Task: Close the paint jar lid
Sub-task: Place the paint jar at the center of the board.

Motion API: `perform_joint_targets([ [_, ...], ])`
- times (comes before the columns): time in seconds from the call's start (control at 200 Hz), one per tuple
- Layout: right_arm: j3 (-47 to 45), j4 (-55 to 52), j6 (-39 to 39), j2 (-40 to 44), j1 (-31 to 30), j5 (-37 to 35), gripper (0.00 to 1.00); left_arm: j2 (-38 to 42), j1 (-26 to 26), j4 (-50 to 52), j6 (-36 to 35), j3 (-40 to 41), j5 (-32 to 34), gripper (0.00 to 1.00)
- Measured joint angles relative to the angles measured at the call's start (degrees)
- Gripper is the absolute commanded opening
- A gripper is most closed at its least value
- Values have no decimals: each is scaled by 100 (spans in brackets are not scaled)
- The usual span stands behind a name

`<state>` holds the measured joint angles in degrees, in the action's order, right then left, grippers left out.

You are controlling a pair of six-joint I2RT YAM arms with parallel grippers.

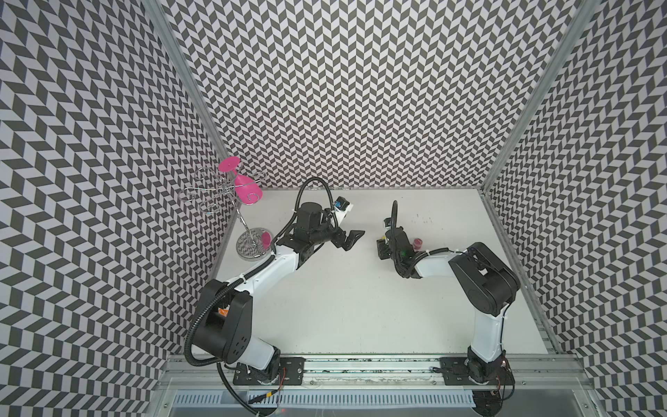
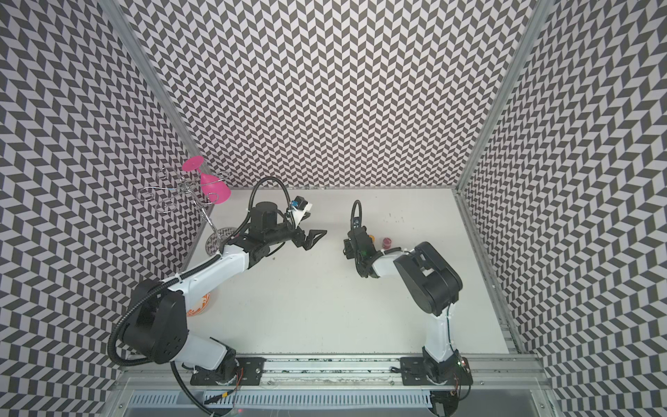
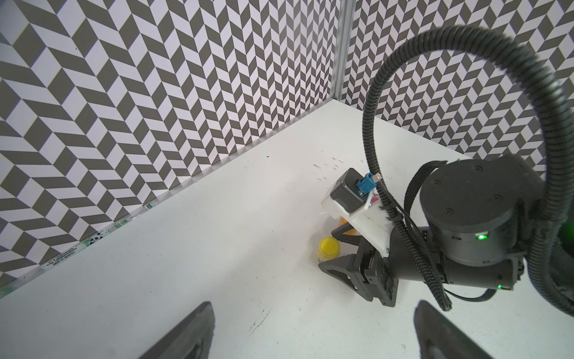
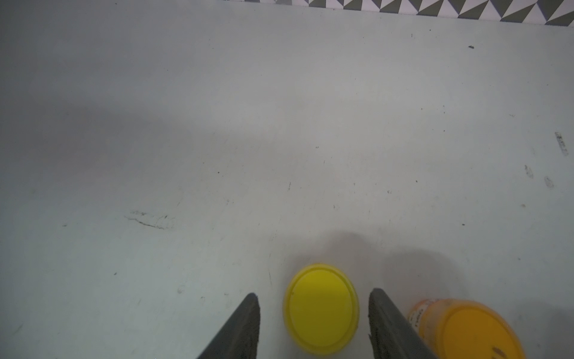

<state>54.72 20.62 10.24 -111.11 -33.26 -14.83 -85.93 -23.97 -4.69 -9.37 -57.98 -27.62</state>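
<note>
The right gripper (image 4: 314,293) points down at the table (image 1: 361,307). Its jaws stand moderately apart and straddle the yellow paint jar (image 3: 327,256), with a clear gap on each side; nothing is held. The lid (image 4: 321,307) sits flat on the jar mouth. Whether it is fully seated cannot be confirmed, because the wrist view shows only its top face.

Handling: the jar appears to be small, light, rigid plastic with a smooth lid. Expect it to slide or tip on the bare table under side load. Grip the lid at its rim, on opposite sides, and brace the body below it if turning or pressing is required.

An orange jar (image 4: 466,329) stands just beside the outer face of one right finger; allow for contact there.

The left gripper (image 3: 312,310) hangs above the table with jaws spread wide and empty, well apart from the jars.

To the right of these jars stands a magenta jar (image 1: 418,242). At the far left corner, a wire rack (image 1: 249,245) carries a pink glass (image 1: 245,189).
</note>
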Motion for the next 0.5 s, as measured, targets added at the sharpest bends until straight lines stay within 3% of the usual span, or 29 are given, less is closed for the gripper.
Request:
perform_joint_targets([
  [0.366,103,-105,-157,518,0,-133,64,0,0,50,-15,-2,83,100],
  [0.501,79,-184,-216,942,0,-188,80,0,0,48,-15,-2,76,100],
])
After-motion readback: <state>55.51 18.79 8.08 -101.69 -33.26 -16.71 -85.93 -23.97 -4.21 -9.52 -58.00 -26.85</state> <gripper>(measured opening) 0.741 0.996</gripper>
